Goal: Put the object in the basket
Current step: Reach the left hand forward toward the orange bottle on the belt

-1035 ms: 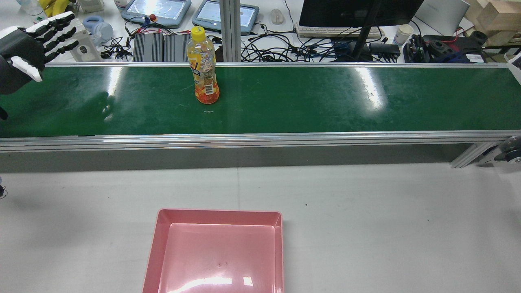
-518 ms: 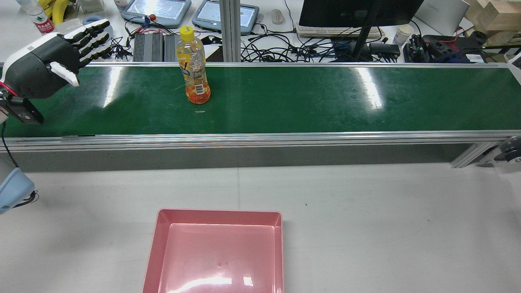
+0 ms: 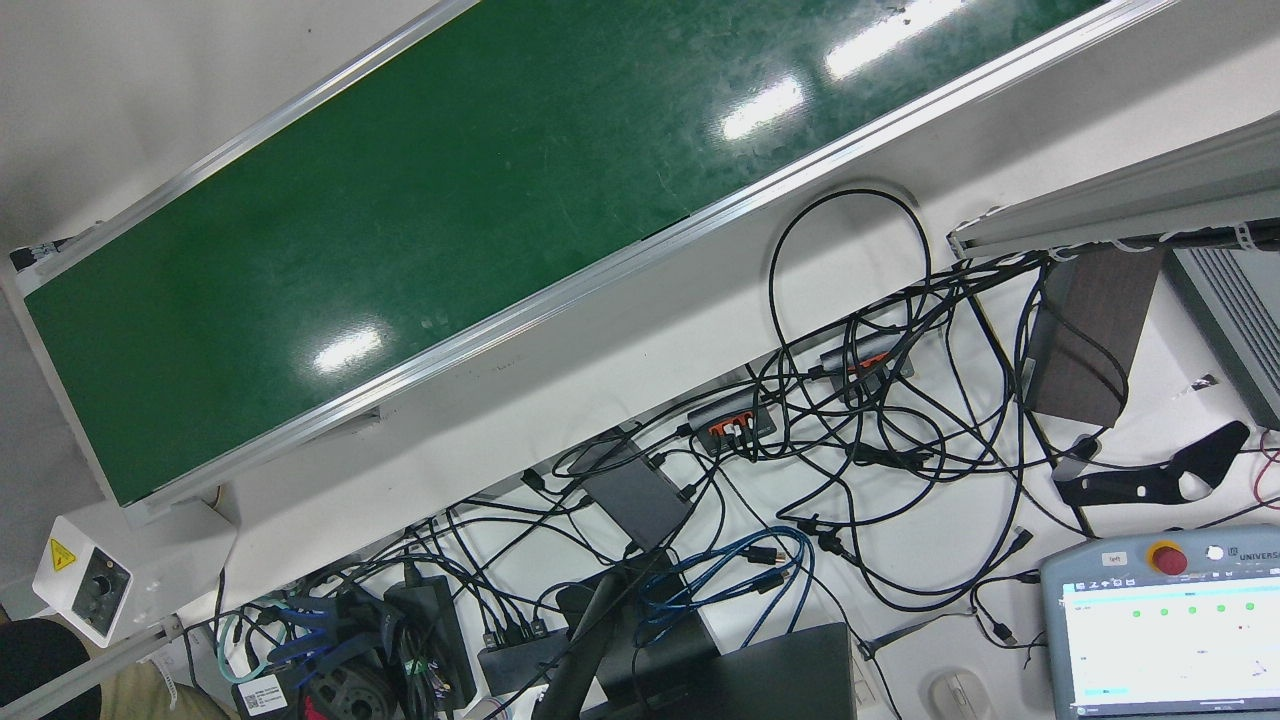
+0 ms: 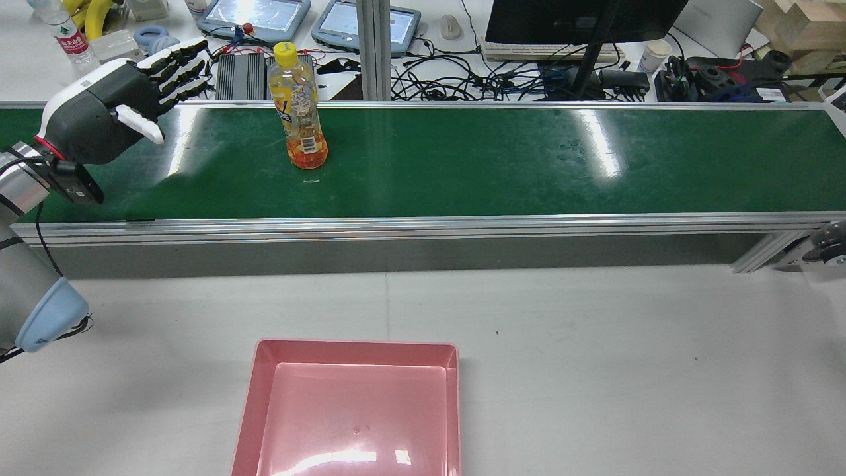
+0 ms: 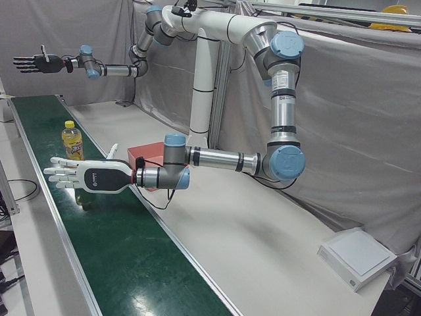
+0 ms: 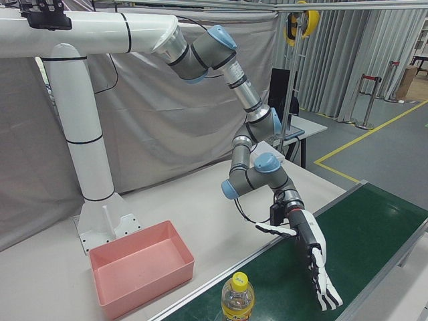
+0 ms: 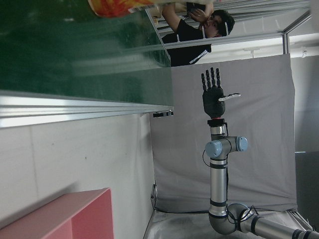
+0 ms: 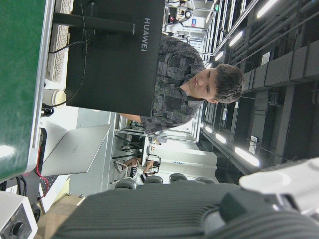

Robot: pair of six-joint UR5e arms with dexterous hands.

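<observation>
Green conveyor (image 4: pixel 462 158) carries bottle (image 4: pixel 299 106); left hand (image 4: pixel 119 106) at its 9 o'clock, splayed wide, empty (right hand (image 5: pixel 36 63) likewise, parked). Approach step; next, close around bottle, then pink basket (image 4: pixel 350 410).

Yellow-capped bottle (image 4: pixel 299 106) upright on belt; pink basket (image 4: pixel 353 410) empty.

Beyond the left robot hand (image 4: pixel 109 119): two teach pendants (image 4: pixel 254 16), monitor (image 4: pixel 581 20), keyboard (image 4: pixel 548 51), paper cup (image 4: pixel 653 55) and tangled cables (image 4: pixel 462 79) seen on the bench (image 4: pixel 423 39).
</observation>
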